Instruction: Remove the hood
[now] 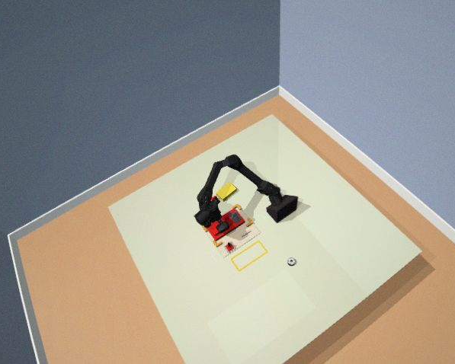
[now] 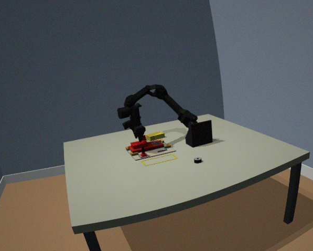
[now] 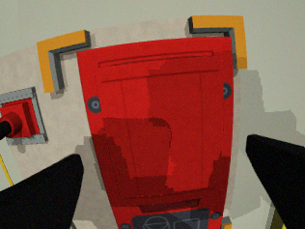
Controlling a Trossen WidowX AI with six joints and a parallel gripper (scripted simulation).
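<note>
The red toy car (image 1: 241, 222) (image 2: 159, 145) sits on a pale board. Its hood (image 2: 136, 144) (image 3: 135, 105), a raised red panel, is on the car in front of the dark windscreen. My gripper (image 2: 140, 139) (image 3: 166, 155) is open and empty over the car. In the wrist view its fingers stand wide, one on each side of the hood, with a gap on both sides. Their exact height over the board is hard to tell. The marked area (image 1: 253, 260) (image 2: 161, 161) is a yellow outline on the table beside the board; nothing lies in it.
Orange corner brackets (image 1: 237, 206) (image 3: 63, 40) stand around the car. A red piece with a black stick (image 1: 229, 247) (image 2: 143, 154) (image 3: 19, 120) stands on the board near the marked area. A yellow block (image 1: 225, 190) (image 2: 155, 136) lies behind the car. A small ring (image 1: 291, 261) (image 2: 197, 160) lies to the right.
</note>
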